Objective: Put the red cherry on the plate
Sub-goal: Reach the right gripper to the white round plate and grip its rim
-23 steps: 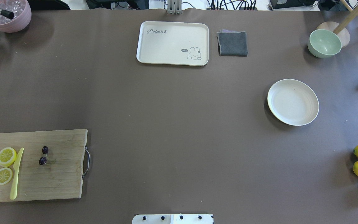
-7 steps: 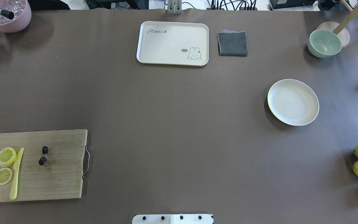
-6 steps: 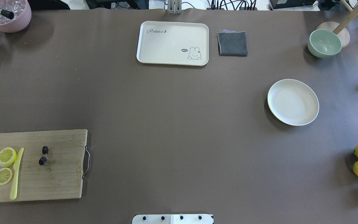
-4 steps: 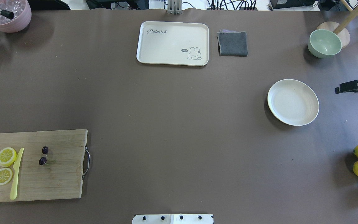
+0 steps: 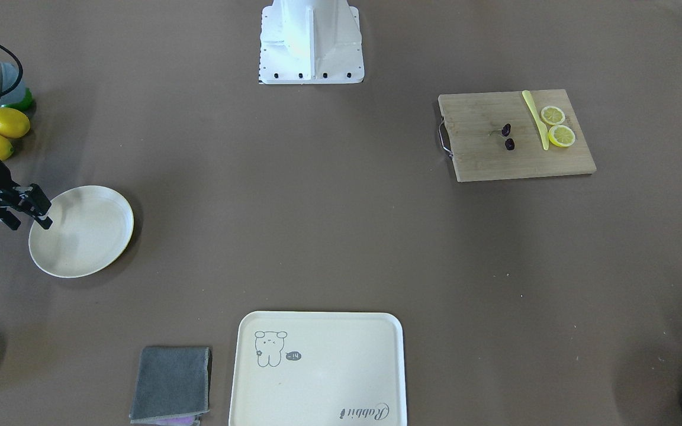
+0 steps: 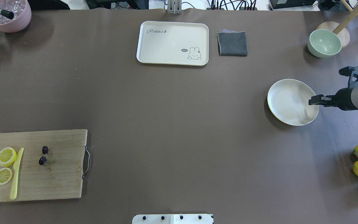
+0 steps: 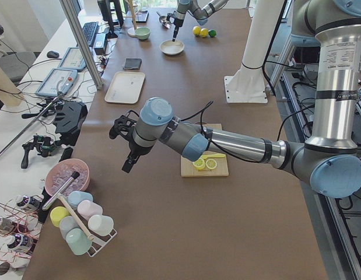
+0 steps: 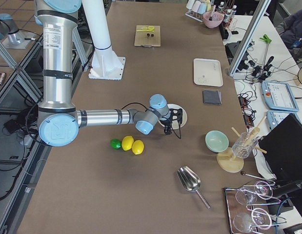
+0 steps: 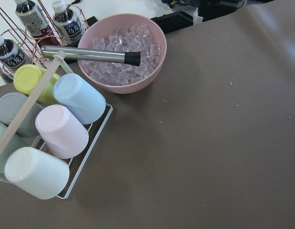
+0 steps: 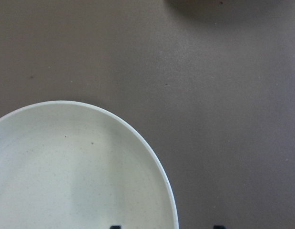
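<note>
Red cherry: there's your dark pair point(image 6: 43, 155), lying on the wooden cutting board point(image 6: 57, 180) at the robot's near left. It sits just beside the yellow knife point(image 6: 16, 174), with the two lemon slices point(image 6: 6, 156) on the blade's other side.
Plate: the cream plate point(image 6: 286, 102) sits well apart from the cherry, over on the right of the brown bench point(image 6: 179, 124).
Right claw: it's at the plate's outer rim point(image 5: 32, 223), jaws spread, nothing between them, one fingertip over the edge.
Left claw: it's raised above the bench point(image 7: 123, 149), near the pink bowl of ice point(image 9: 121, 52) and the cup rack point(image 9: 52, 124). You get it from the side only, so I cannot tell how wide it stands.
</note>
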